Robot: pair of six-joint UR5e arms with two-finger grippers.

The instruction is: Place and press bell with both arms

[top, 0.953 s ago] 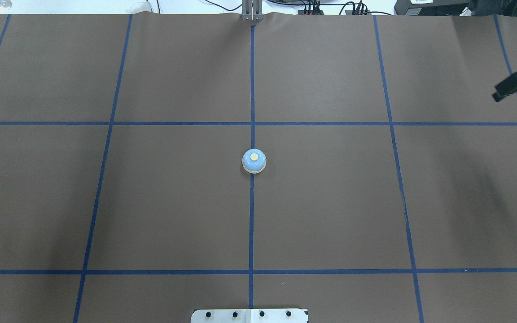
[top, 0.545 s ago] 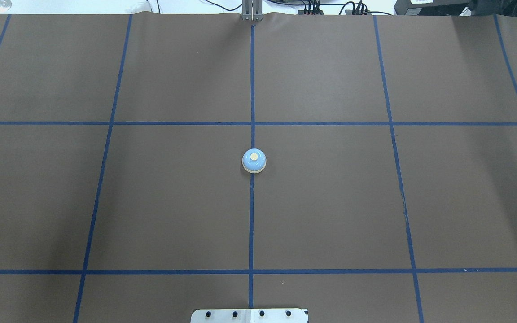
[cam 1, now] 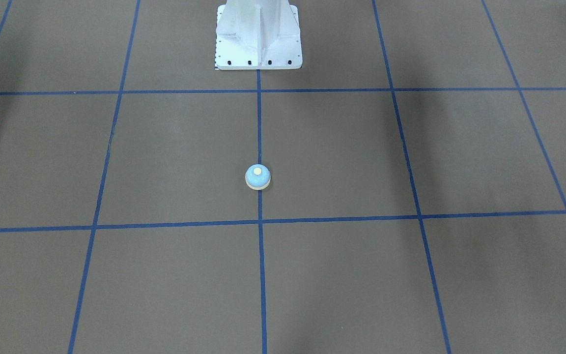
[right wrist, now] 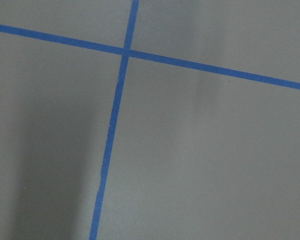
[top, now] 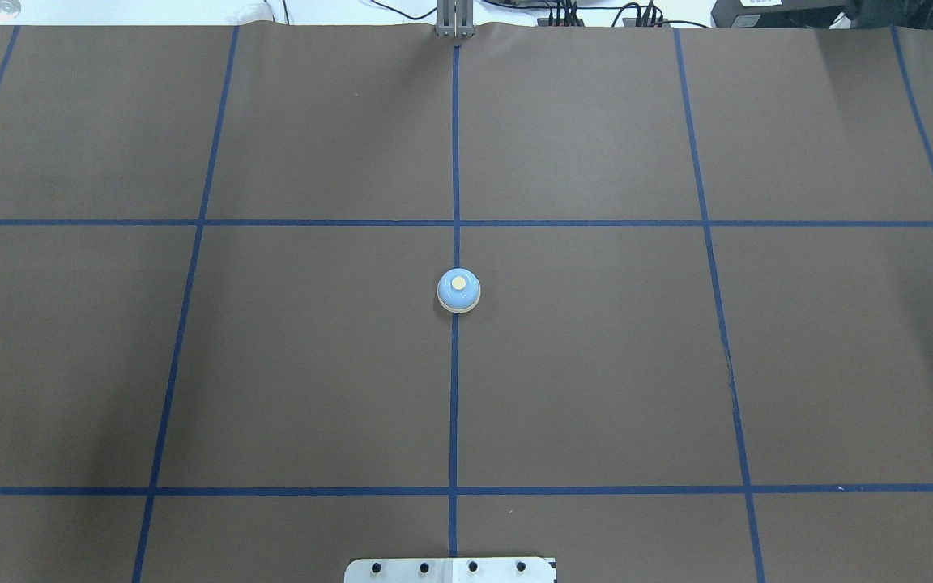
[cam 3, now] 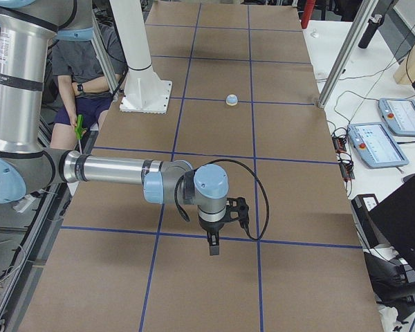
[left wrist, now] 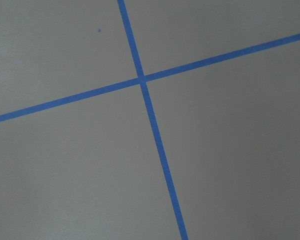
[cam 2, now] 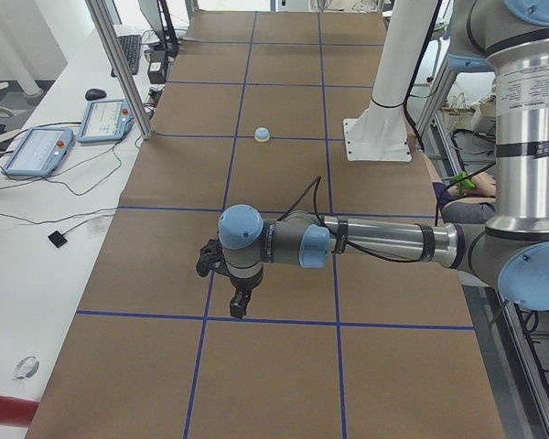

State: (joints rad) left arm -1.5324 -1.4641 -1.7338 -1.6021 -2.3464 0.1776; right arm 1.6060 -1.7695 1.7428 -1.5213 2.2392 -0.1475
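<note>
The light-blue bell (top: 458,291) with its cream button stands upright on the centre tape line of the brown table, alone; it also shows in the front view (cam 1: 258,177) and small in the side views (cam 2: 263,135) (cam 3: 232,100). Both arms are far from it, at the table's ends. The left gripper (cam 2: 241,306) hangs fingers down over a tape line; I cannot tell whether it is open or shut. The right gripper (cam 3: 214,245) hangs the same way at the other end; I cannot tell its state. Neither wrist view shows fingers or the bell, only table and blue tape.
The white pedestal (cam 1: 258,39) stands at the robot's side of the table, behind the bell. Metal frame posts (cam 2: 119,69) (cam 3: 346,55) rise at the far table edge. Teach pendants (cam 3: 373,145) and cables lie on the white side bench. A seated person (cam 3: 90,76) is behind the pedestal.
One second ago the right gripper showed at the overhead view's right edge; it has moved out of that view. The bell has not moved.
</note>
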